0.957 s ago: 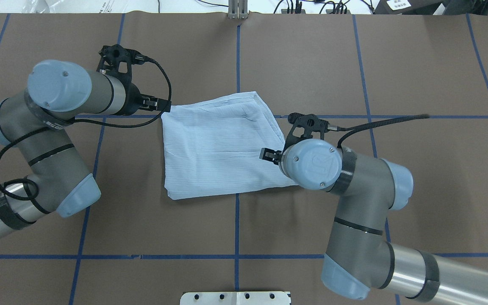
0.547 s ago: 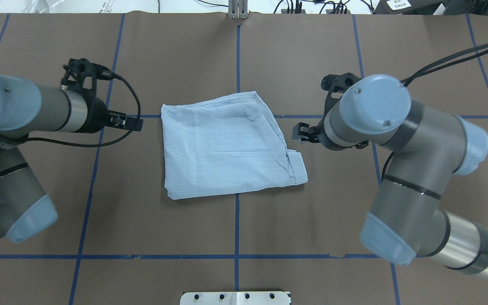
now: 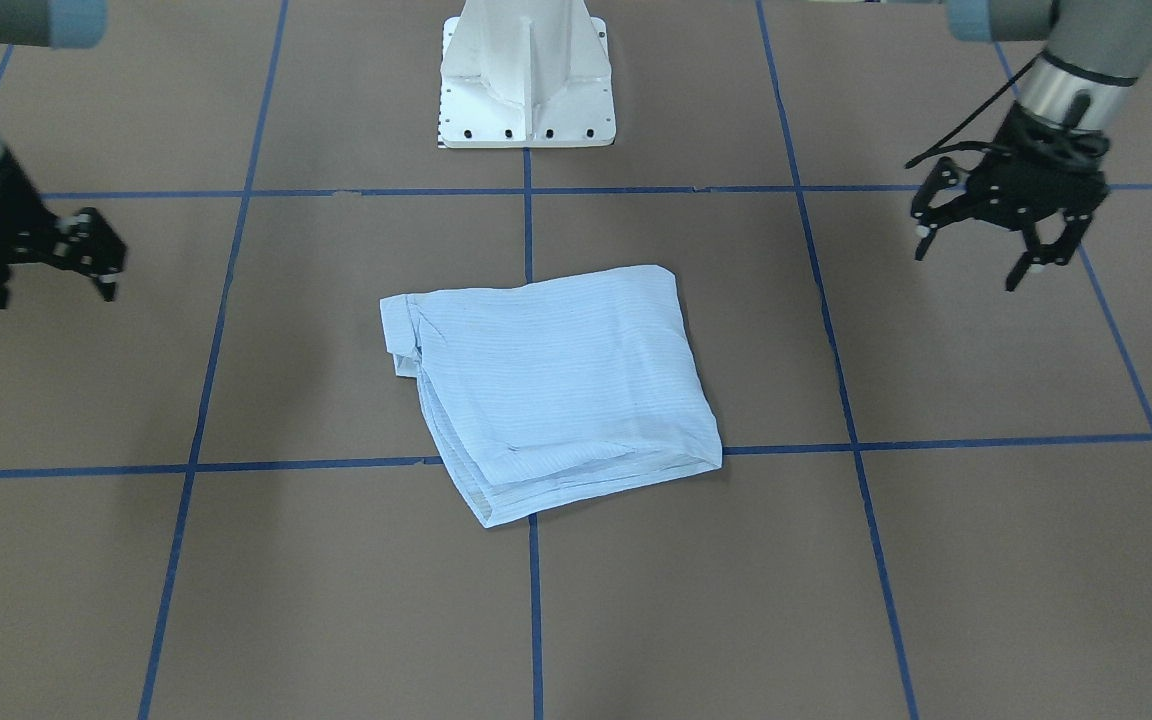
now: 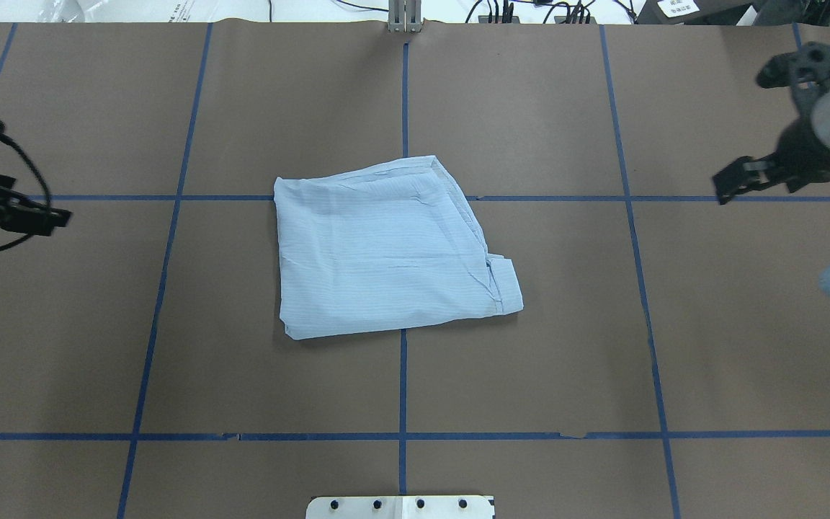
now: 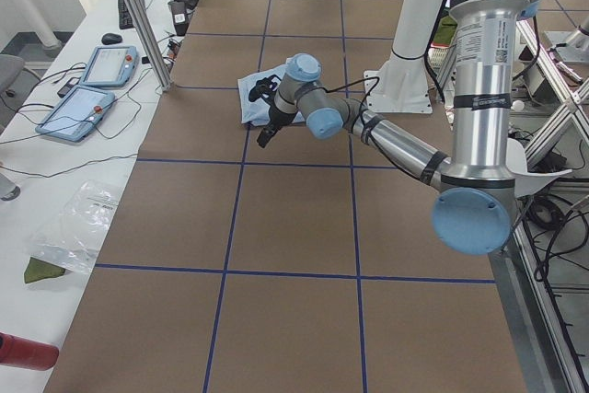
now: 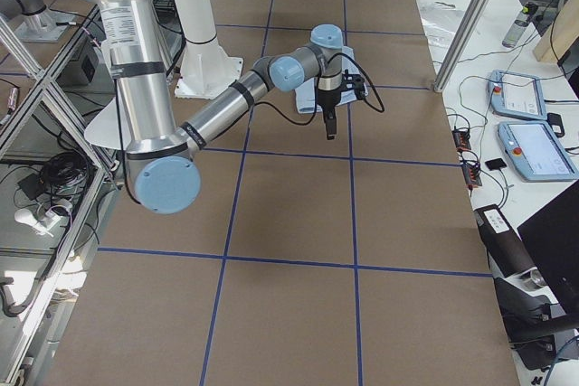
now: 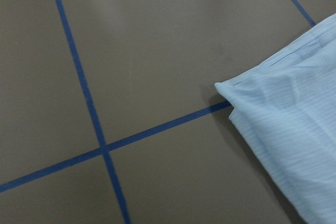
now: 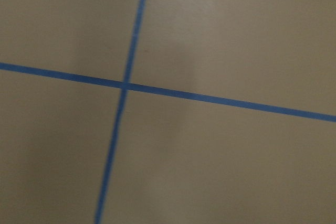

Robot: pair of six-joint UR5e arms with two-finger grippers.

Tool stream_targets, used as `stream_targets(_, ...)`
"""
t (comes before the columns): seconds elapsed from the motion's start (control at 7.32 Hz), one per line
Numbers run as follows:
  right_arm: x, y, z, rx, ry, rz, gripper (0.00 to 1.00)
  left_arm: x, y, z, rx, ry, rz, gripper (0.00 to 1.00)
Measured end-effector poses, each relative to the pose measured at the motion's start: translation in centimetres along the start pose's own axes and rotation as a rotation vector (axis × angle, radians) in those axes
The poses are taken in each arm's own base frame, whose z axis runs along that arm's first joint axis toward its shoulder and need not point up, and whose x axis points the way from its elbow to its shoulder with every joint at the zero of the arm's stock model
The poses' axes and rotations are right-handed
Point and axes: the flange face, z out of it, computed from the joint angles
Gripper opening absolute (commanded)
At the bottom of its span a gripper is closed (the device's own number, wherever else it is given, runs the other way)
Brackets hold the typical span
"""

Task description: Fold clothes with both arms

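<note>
The pale blue striped shirt (image 4: 386, 252) lies folded into a rough square at the table's middle, also in the front view (image 3: 556, 380). One corner shows in the left wrist view (image 7: 294, 129). My left gripper (image 4: 40, 215) is open and empty, far left of the shirt; in the front view (image 3: 976, 258) its fingers are spread. My right gripper (image 4: 732, 180) is open and empty, far right of the shirt, but far left of it in the front view (image 3: 101, 255). The right wrist view shows only brown table and blue tape.
Brown table cover with a blue tape grid (image 4: 402, 382). The white pedestal base (image 3: 526, 90) stands at the robot's side. A metal post (image 4: 404, 14) stands at the far edge. Tablets (image 5: 92, 80) lie on a side bench.
Both grippers have pulled away from the shirt's left and right edges, out toward the table's sides. The shirt lies as it was, folded.
</note>
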Motion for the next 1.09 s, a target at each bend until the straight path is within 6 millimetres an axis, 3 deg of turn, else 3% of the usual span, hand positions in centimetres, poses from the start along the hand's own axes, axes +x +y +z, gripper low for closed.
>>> stream_targets(0.27, 13.4, 5.4, -0.9, -0.047, -0.013, -0.055, 1.00, -9.6, 4.9, -3.5, -0.033, -0.024, -0.014, 1.00)
stream_targets(0.41, 18.5, 9.0, -0.6, -0.073, -0.024, -0.014, 1.00, -13.8, 7.3, -4.4, -0.043, -0.055, -0.078, 1.00)
stream_targets(0.55, 22.2, 12.4, -0.1, -0.096, -0.026, 0.054, 1.00, -17.2, 9.7, -5.3, -0.048, -0.085, -0.148, 1.00)
stream_targets(0.82, 26.8, 17.0, 0.1, -0.109, -0.019, 0.156, 1.00, -22.7, 13.4, -7.0, -0.047, -0.144, -0.191, 1.00)
stream_targets(1.09, 28.4, 18.9, 0.8, -0.127, -0.026, 0.108, 1.00, -26.2, 17.9, -6.5, -0.100, -0.158, -0.182, 1.00)
